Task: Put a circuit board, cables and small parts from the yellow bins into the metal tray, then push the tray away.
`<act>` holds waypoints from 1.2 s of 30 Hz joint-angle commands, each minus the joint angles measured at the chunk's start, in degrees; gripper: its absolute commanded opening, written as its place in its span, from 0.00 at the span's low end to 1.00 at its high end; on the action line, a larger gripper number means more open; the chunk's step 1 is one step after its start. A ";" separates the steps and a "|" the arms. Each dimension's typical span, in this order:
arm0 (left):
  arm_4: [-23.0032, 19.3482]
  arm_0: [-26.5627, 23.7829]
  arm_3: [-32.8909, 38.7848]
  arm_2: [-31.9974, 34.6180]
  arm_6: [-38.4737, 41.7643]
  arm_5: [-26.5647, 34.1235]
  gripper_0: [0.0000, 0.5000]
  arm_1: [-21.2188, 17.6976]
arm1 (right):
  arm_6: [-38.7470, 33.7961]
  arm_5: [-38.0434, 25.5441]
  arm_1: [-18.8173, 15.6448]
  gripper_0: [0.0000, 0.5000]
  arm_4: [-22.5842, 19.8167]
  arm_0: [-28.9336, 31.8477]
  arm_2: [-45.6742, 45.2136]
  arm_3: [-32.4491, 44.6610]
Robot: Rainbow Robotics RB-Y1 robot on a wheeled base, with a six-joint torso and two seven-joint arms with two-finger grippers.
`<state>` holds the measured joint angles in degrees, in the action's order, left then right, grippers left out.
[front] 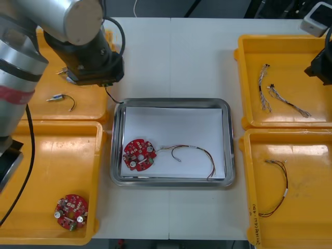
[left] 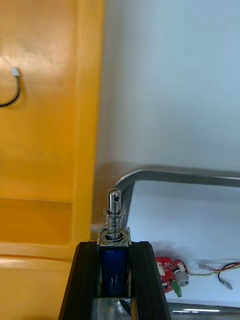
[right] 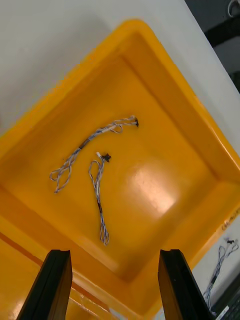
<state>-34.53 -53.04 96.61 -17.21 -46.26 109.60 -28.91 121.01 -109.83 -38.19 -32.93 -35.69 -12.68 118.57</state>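
My left gripper [left: 114,252] is shut on a small metal part [left: 114,235], blue-bodied with a spring and pin sticking out beyond the fingertips. It hangs above the gap between the far left yellow bin [front: 31,106] and the far left corner of the metal tray [front: 171,101]. On the tray's white inside lie a round red circuit board [front: 139,154] and a red and yellow cable [front: 191,153]. My right gripper [right: 115,262] is open above the far right bin [front: 295,46], over two blue and white cables [right: 95,141] [right: 98,197].
Another small metal part with a cable [front: 59,98] lies in the far left bin. The near left bin [front: 31,155] holds a second circuit board [front: 71,211]. A red and black cable [front: 278,188] rests in the near right bin [front: 306,228]. The left arm [front: 52,21] overhangs the left bins.
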 commanded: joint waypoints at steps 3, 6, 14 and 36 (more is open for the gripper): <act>-1.16 1.19 1.13 -4.85 1.87 0.40 0.00 3.51 | -0.51 -0.17 -5.22 1.00 -0.47 -1.05 -5.86 -5.55; -1.16 2.15 0.87 -6.78 1.70 -0.09 0.00 3.60 | -0.07 -0.17 -6.45 1.00 -0.47 -0.96 -7.09 -8.01; -0.10 3.91 -0.80 -11.44 1.52 -3.60 0.00 3.60 | 0.63 -0.17 -8.92 1.00 -0.38 -1.05 -9.38 -15.74; 1.31 4.09 -10.30 -17.33 1.87 -14.15 0.00 4.47 | 5.90 1.55 -10.15 1.00 -0.47 -12.13 -1.56 -40.35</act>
<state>-33.54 -49.40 85.89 -33.06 -46.23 96.04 -25.77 125.07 -109.74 -45.69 -33.22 -44.00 -17.50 79.69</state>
